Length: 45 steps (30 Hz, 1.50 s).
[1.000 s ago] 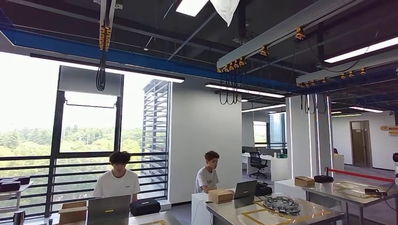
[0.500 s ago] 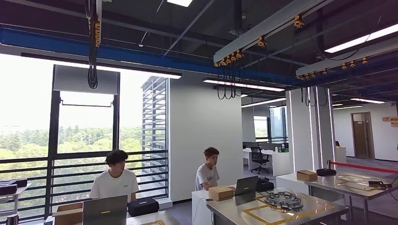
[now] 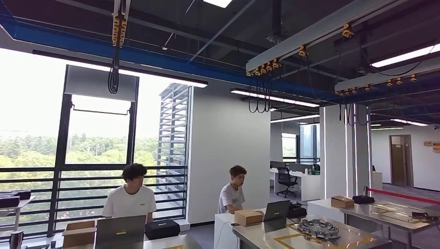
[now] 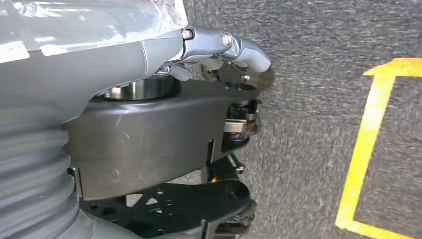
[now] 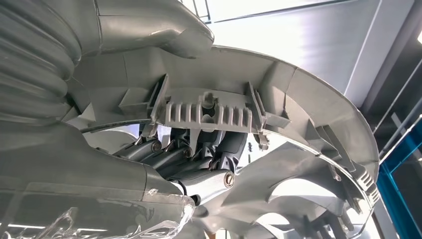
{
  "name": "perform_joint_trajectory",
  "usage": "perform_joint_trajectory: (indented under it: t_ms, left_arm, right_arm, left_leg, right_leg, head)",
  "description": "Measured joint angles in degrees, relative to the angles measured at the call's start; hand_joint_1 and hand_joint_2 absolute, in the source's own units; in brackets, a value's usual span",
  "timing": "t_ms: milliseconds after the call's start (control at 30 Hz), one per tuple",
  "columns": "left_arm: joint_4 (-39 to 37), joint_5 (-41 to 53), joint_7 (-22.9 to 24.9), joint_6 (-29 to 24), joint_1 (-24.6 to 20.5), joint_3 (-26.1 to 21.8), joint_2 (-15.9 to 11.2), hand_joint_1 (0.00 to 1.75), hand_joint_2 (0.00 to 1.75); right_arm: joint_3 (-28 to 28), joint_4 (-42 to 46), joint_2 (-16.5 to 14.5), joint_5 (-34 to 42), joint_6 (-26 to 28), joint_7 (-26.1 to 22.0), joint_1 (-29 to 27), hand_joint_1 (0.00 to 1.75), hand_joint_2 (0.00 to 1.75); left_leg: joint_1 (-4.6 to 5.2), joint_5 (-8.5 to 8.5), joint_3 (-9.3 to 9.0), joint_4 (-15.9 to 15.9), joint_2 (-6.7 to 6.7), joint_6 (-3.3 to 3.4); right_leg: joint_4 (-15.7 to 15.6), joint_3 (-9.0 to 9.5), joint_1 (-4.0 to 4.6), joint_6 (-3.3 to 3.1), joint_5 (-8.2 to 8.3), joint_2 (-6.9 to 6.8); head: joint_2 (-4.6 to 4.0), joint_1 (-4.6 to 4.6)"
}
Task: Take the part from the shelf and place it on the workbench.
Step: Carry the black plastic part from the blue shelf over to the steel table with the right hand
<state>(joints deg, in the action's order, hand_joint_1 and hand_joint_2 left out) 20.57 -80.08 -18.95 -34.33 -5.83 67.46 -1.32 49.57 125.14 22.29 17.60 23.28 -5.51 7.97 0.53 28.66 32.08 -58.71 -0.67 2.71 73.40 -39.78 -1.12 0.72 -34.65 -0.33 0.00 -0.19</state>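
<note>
**The right hand holds the big grey part up off the bench**

The right hand [image 5: 191, 167] has its fingers wrapped tight under the ribbed grey part [image 5: 308, 99]. The left hand [image 4: 219, 50] hangs over the floor [image 4: 308, 149]; I cannot tell if it is open or closed. The shiny bench [image 3: 358, 239] is far ahead. Best to grip firmly, step close, and lay the part flat, away from the bench's edges.

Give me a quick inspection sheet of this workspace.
Surface: steel workbench with yellow tape outlines, ring-shaped assembly on it.
Job's things: grey cast part, carried in the right hand.
Clutter: cardboard box and laptop at the bench's far end.
Hands: right hand curls round the part's rim; left hand hangs over the floor.
Cables: black cable loops hang from ceiling rails.
Surroundings: two people at laptops; windows behind.
</note>
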Motion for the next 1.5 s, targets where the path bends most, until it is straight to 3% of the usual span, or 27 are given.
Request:
perform_joint_trajectory:
  t_ms: [67, 133, 200, 300, 367, 433, 467, 500, 567, 600, 633, 800, 867, 933, 967, 1000, 1067, 1133, 1267, 1333, 1367, 1433, 1467, 1500]
  left_arm:
    - [0.01, 0.01, 0.0, 0.01, -0.01, 0.05, 0.06, 0.0, 1.75]
    - [0.02, 0.02, 0.0, 0.02, -0.07, 0.09, 0.12, 0.0, 1.75]
    - [0.02, 0.01, 0.0, 0.03, -0.16, 0.11, 0.12, 0.0, 1.75]
    - [0.02, 0.03, -0.01, 0.01, -0.25, 0.15, 0.03, 0.0, 1.75]
    - [0.02, 0.03, -0.01, -0.01, -0.26, 0.18, 0.01, 0.0, 1.75]
    - [0.02, 0.03, -0.01, 0.0, -0.26, 0.19, 0.01, 0.0, 1.75]
    - [0.02, 0.05, -0.01, 0.01, -0.26, 0.19, 0.0, 0.0, 1.75]
    - [0.02, 0.07, -0.01, 0.03, -0.26, 0.19, -0.01, 0.0, 1.75]
    - [0.02, 0.13, -0.01, 0.06, -0.24, 0.2, -0.03, 0.0, 1.75]
    - [0.02, 0.17, 0.0, 0.07, -0.22, 0.21, -0.04, 0.0, 1.75]
    - [0.02, 0.25, 0.0, 0.07, -0.2, 0.22, -0.04, 0.0, 1.75]
    - [0.03, 0.48, -0.02, 0.02, -0.13, 0.24, -0.03, 0.0, 1.75]
    - [0.04, 0.54, -0.03, 0.04, -0.15, 0.24, 0.03, 0.0, 1.75]
    - [0.04, 0.54, -0.01, 0.05, -0.16, 0.25, 0.07, 0.0, 1.75]
    - [0.04, 0.53, 0.0, 0.06, -0.15, 0.26, 0.08, 0.0, 1.75]
    - [0.04, 0.52, 0.0, 0.06, -0.15, 0.26, 0.08, 0.0, 1.75]
    - [0.04, 0.52, 0.0, 0.07, -0.15, 0.26, 0.1, 0.0, 1.75]
    - [0.04, 0.5, 0.06, 0.1, -0.18, 0.26, 0.16, 0.0, 1.75]
    - [0.04, 0.39, 0.3, 0.24, -0.28, 0.25, 0.13, 0.0, 1.75]
    - [0.03, 0.38, 0.32, 0.28, -0.33, 0.25, 0.09, 0.0, 1.75]
    - [0.02, 0.37, 0.32, 0.29, -0.32, 0.26, 0.07, 0.0, 1.75]
    - [0.02, 0.36, 0.33, 0.32, -0.33, 0.26, 0.08, 0.0, 1.75]
    - [0.02, 0.36, 0.32, 0.33, -0.32, 0.26, 0.08, 0.0, 1.75]
    - [0.02, 0.36, 0.32, 0.37, -0.32, 0.26, 0.08, 0.0, 1.75]
  right_arm:
    - [0.01, -0.01, 0.0, 0.01, -0.02, 0.0, -0.04, 1.75, 1.75]
    - [0.0, 0.01, 0.0, 0.03, -0.08, -0.01, 0.0, 1.75, 1.75]
    - [-0.02, 0.03, 0.0, 0.03, -0.1, -0.02, 0.02, 1.75, 1.75]
    - [-0.04, 0.03, -0.04, 0.02, -0.1, -0.03, 0.03, 1.75, 1.75]
    - [-0.02, 0.03, -0.07, 0.02, -0.13, -0.04, 0.08, 1.75, 1.75]
    - [-0.02, 0.02, -0.07, 0.02, -0.13, -0.04, 0.07, 1.75, 1.75]
    - [-0.01, 0.02, -0.07, 0.03, -0.13, -0.04, 0.05, 1.75, 1.75]
    - [-0.01, 0.01, -0.07, 0.07, -0.13, -0.04, 0.03, 1.75, 1.75]
    - [0.01, 0.01, -0.08, 0.14, -0.13, -0.04, 0.0, 1.75, 1.75]
    - [0.01, 0.01, -0.09, 0.17, -0.14, -0.04, 0.02, 1.75, 1.75]
    - [0.01, 0.02, -0.09, 0.17, -0.14, -0.07, 0.03, 1.75, 1.75]
    - [-0.04, 0.11, -0.07, 0.19, -0.17, -0.05, 0.05, 1.75, 1.75]
    - [-0.03, 0.13, -0.05, 0.19, -0.25, -0.05, 0.05, 1.75, 1.75]
    - [-0.04, 0.12, -0.04, 0.2, -0.27, -0.08, -0.02, 1.75, 1.75]
    - [-0.04, 0.09, -0.04, 0.22, -0.25, -0.07, -0.07, 1.75, 1.75]
    - [-0.05, 0.06, -0.02, 0.26, -0.22, -0.04, -0.11, 1.75, 1.75]
    - [-0.05, 0.01, -0.02, 0.34, -0.25, -0.01, -0.14, 1.75, 1.75]
    - [-0.03, 0.02, -0.02, 0.38, -0.39, -0.02, -0.11, 1.75, 1.75]
    - [-0.03, 0.03, -0.04, 0.44, -0.46, -0.08, -0.34, 1.75, 1.75]
    - [-0.01, 0.03, -0.08, 0.45, -0.47, -0.08, -0.42, 1.75, 1.75]
    - [0.0, 0.03, -0.1, 0.45, -0.48, -0.08, -0.43, 1.75, 1.75]
    - [0.01, 0.03, -0.11, 0.45, -0.48, -0.08, -0.54, 1.75, 1.75]
    - [0.01, 0.03, -0.11, 0.45, -0.48, -0.08, -0.64, 1.75, 1.75]
    - [0.01, 0.03, -0.11, 0.45, -0.48, -0.08, -0.77, 1.75, 1.75]
  left_leg:
    - [0.16, 0.91, -1.12, 0.0, -0.13, -0.15]
    - [0.33, 1.73, -1.65, -0.06, -0.2, -0.61]
    - [0.33, 2.16, -1.79, 0.09, -0.17, -1.2]
    - [0.22, 3.35, -1.78, -1.0, -0.02, -2.29]
    - [-0.21, 5.93, 0.97, -6.64, 0.02, -3.22]
    - [-0.81, 8.01, 5.26, -13.69, 0.03, -3.89]
    - [-1.04, 7.58, 6.57, -15.17, 0.04, -4.13]
    - [-1.24, 5.92, 6.86, -14.49, 0.06, -4.32]
    - [-1.55, 0.64, 4.87, -8.18, 0.14, -4.52]
    - [-1.53, -1.25, 3.7, -5.06, 0.19, -4.47]
    - [-1.45, -2.01, 2.73, -2.73, 0.26, -4.2]
    - [-1.22, -1.06, 1.42, -0.44, 0.1, -2.12]
    - [-1.27, -0.81, 0.8, -0.04, 0.09, -1.4]
    - [-1.0, -0.37, 0.4, -0.01, 0.08, -0.88]
    - [-0.82, -0.11, 0.1, -0.01, 0.04, -0.75]
    - [-0.67, 0.2, -0.32, -0.01, -0.03, -0.68]
    - [-0.43, 0.97, -1.42, -0.01, -0.17, -0.78]
    - [-0.13, 1.81, -2.07, -0.07, -0.22, -1.19]
    - [-0.15, 2.66, -2.54, 0.29, -0.09, -2.45]
    - [-0.21, 4.04, -2.01, -1.68, 0.0, -3.18]
    - [-0.37, 5.39, -0.71, -4.47, 0.02, -3.52]
    - [-0.74, 8.12, 3.53, -11.98, 0.03, -4.09]
    - [-0.9, 8.39, 5.3, -14.53, 0.03, -4.27]
    - [-1.02, 7.42, 6.2, -15.08, 0.04, -4.39]
  right_leg:
    - [-6.75, 2.01, 0.26, -0.66, 5.31, 0.04]
    - [-12.44, 4.26, 0.62, -1.26, 7.71, 0.04]
    - [-13.99, 4.97, 0.85, -1.57, 7.29, 0.09]
    - [-15.12, 6.01, 0.35, -2.15, 7.08, 0.09]
    - [-15.67, 6.96, 0.07, -2.45, 6.79, -0.09]
    - [-15.69, 7.59, -0.03, -2.47, 6.21, -0.19]
    - [-15.64, 7.96, -0.1, -2.36, 5.86, -0.19]
    - [-15.6, 8.46, -0.21, -2.2, 5.45, -0.17]
    - [-15.54, 9.73, -0.42, -1.73, 4.49, -0.12]
    - [-15.48, 10.22, -0.41, -1.4, 4.05, -0.09]
    - [-15.43, 10.41, -0.39, -1.03, 3.75, -0.06]
    - [-14.86, 10.16, -0.46, 0.63, 2.73, -0.16]
    - [-9.43, 7.39, -0.42, 0.72, 0.41, -0.1]
    - [-1.64, 2.46, -0.34, 0.64, -1.84, -0.05]
    - [0.56, 0.62, -0.3, 0.53, -1.67, -0.04]
    - [0.67, -0.2, -0.22, 0.33, -0.32, -0.04]
    - [-5.14, 1.14, 0.12, -0.38, 4.96, -0.02]
    - [-11.57, 3.61, 0.55, -1.04, 8.02, -0.01]
    - [-14.5, 5.23, 0.69, -1.59, 7.48, 0.27]
    - [-15.2, 5.98, 0.3, -2.01, 7.39, 0.26]
    - [-15.41, 6.38, 0.18, -2.19, 7.27, 0.18]
    - [-15.48, 6.98, 0.14, -2.37, 6.77, 0.06]
    - [-15.46, 7.29, 0.12, -2.36, 6.47, 0.04]
    - [-15.44, 7.69, 0.1, -2.28, 6.13, 0.06]
  head:
    - [0.0, 0.02]
    - [0.0, 0.15]
    - [0.0, 0.21]
    - [0.0, 0.2]
    - [0.0, 0.42]
    - [0.0, 0.56]
    - [0.0, 0.61]
    - [0.0, 0.65]
    - [0.0, 0.74]
    - [0.0, 0.84]
    - [0.01, 0.85]
    - [0.01, 0.45]
    - [0.01, 0.22]
    - [0.01, 0.02]
    - [0.0, -0.04]
    - [0.0, -0.11]
    - [0.0, -0.12]
    - [0.0, 0.0]
    - [0.0, 0.1]
    - [0.0, 0.21]
    - [0.0, 0.29]
    - [0.0, 0.5]
    - [0.0, 0.56]
    - [0.0, 0.62]
